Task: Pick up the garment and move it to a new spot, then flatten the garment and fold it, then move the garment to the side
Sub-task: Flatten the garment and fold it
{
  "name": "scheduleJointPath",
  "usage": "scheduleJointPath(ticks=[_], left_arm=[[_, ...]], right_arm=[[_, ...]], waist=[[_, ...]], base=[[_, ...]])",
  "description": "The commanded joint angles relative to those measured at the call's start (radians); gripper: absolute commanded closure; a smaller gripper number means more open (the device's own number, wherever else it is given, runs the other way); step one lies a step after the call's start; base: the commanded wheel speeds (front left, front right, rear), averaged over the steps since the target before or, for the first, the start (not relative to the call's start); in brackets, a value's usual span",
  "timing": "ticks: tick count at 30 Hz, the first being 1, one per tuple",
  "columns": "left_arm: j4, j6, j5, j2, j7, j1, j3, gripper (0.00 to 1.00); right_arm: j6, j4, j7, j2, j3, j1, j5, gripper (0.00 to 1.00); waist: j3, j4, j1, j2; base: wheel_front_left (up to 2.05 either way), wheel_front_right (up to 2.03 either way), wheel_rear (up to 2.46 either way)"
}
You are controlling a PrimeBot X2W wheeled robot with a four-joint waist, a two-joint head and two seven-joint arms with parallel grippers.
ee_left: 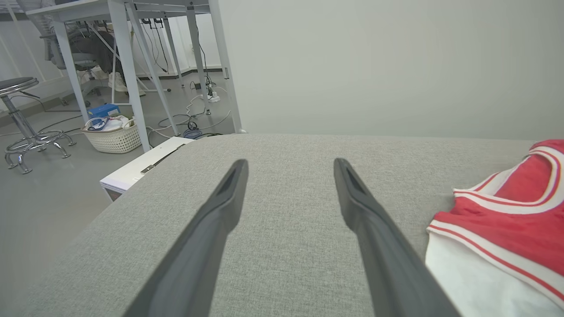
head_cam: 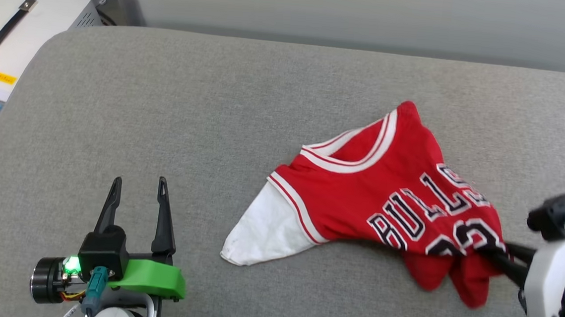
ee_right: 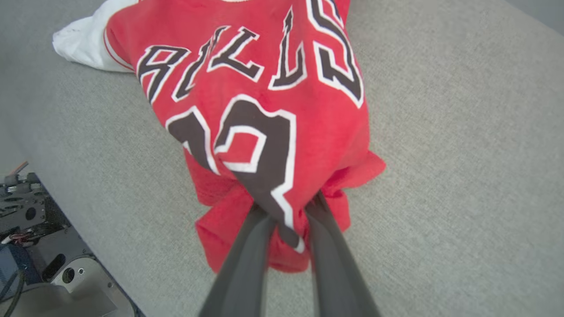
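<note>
Grey fabric-covered table [head_cam: 248,76] is shown, with the garment [head_cam: 385,185] lying crumpled on it, right of centre. Its bunched red hem is pinched by the right end effector [ee_right: 285,215], while the left end effector [head_cam: 139,188] is held spread, empty, well apart. The pick-up looks only just begun. Moving, flattening, folding and setting aside are all left.

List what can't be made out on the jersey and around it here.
- The garment, head view: a second sleeve, if there is one, is hidden under the bunched red cloth.
- The number, right wrist view: its lower part is gathered into the right claw, so the digits can't be read whole.
- The garment, left wrist view: cut off by the right edge.
- The yellow label on the white case, head view: too small to read.
</note>
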Motion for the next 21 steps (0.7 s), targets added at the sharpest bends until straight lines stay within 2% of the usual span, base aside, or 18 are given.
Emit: scheduleJointPath(ticks=[1,9,12,13,14,21], left_arm=[[0.005,-0.008,0.011,-0.005,-0.006,0.016,0.002,0.00],[0.008,-0.016,0.018,-0.005,-0.006,0.023,-0.003,0.00],[0.007,-0.016,0.017,-0.005,-0.006,0.026,-0.002,0.00],[0.007,-0.016,0.017,-0.005,-0.006,0.027,0.000,0.00],[0.007,-0.016,0.017,-0.005,-0.006,0.028,0.001,0.00],[0.012,-0.022,0.024,-0.004,-0.006,0.031,0.003,0.00]], right_arm=[[-0.001,0.003,-0.002,0.007,-0.032,0.062,0.005,1.00],[-0.001,0.044,0.024,0.103,-0.188,0.377,-0.015,1.00],[-0.001,0.050,0.027,0.138,-0.249,0.444,-0.057,1.00],[-0.001,0.045,0.019,0.155,-0.280,0.460,-0.072,0.64],[-0.001,0.038,0.012,0.169,-0.306,0.468,-0.087,0.00],[-0.001,-0.089,-0.017,0.247,-0.531,0.510,-0.216,0.00]], waist=[[-0.019,-0.017,0.0000,-0.0001],[-0.033,-0.028,0.0000,-0.0001],[-0.033,-0.032,0.0000,-0.0001],[-0.033,-0.035,0.0000,-0.0001],[-0.035,-0.037,0.0000,-0.0001],[-0.051,-0.042,0.0000,-0.0001]], base=[[0.00,0.00,0.00],[0.00,0.00,0.00],[0.00,0.00,0.00],[0.00,0.00,0.00],[0.00,0.00,0.00],[0.00,0.00,0.00]])
